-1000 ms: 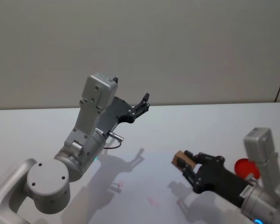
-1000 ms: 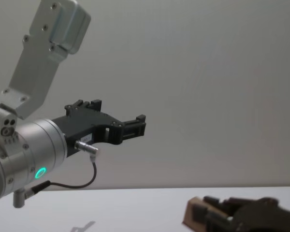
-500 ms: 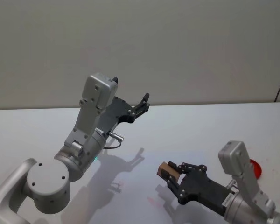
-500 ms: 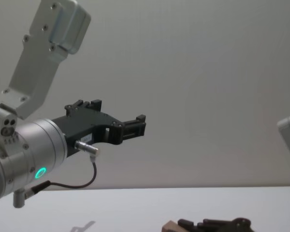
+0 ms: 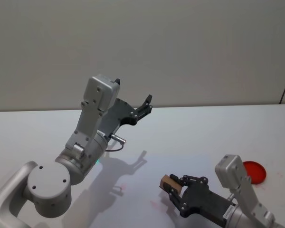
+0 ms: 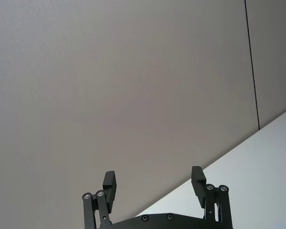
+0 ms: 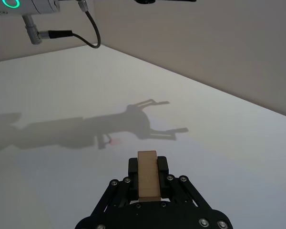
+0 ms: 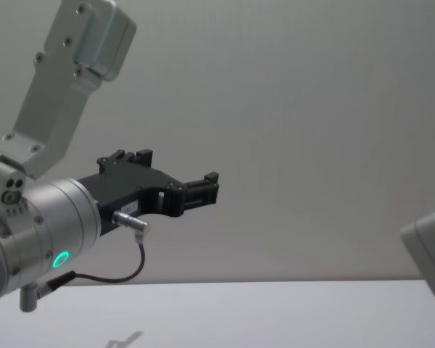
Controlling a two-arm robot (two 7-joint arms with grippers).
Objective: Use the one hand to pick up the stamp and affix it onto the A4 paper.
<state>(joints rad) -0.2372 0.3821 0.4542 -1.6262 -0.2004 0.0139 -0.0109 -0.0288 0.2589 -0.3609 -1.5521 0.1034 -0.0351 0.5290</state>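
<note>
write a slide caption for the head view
Right gripper grips the wooden stamp over the white table, red disc to its right; left gripper raised, open.

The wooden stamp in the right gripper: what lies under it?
Under the stamp, held by the right gripper, lies a plain white surface; paper or bare table, I cannot tell. The stamp's lower face is hidden.

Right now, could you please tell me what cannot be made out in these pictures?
A4 paper: in the head view its edges cannot be told from the white table.
Stamp: printing face turned away in the right wrist view, right gripper shut on it.
Red disc: right arm covers its edge in the head view.
Left gripper is parked raised, open.
</note>
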